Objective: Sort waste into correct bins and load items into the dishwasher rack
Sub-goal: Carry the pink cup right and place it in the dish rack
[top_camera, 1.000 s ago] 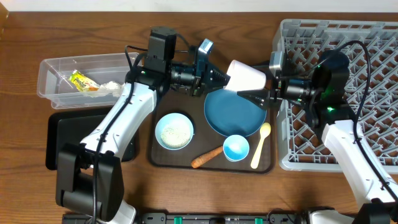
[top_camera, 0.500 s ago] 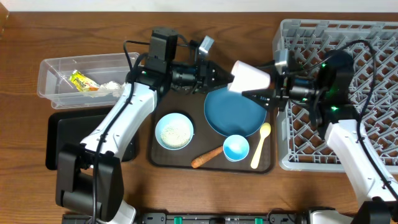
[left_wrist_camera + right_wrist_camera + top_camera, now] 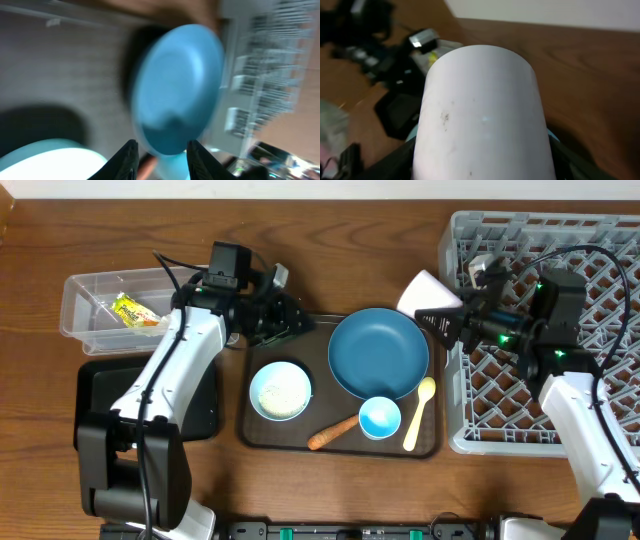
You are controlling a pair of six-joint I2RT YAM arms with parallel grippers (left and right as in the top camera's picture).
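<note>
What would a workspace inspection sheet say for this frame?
Surface: wooden table with a brown serving tray at centre.
Job's things: dark-blue plate, pale-blue bowl, blue-lined cup, cream spoon and carrot piece on that tray; wrapper in clear tub; black tray below it; rack at right.
Clutter: nothing seen.
Pincers: left pincer open, empty; right pincer part open, holding white cup, just left of rack.
Cables: black cable arcs over rack.
Surroundings: pale wall behind table.
</note>
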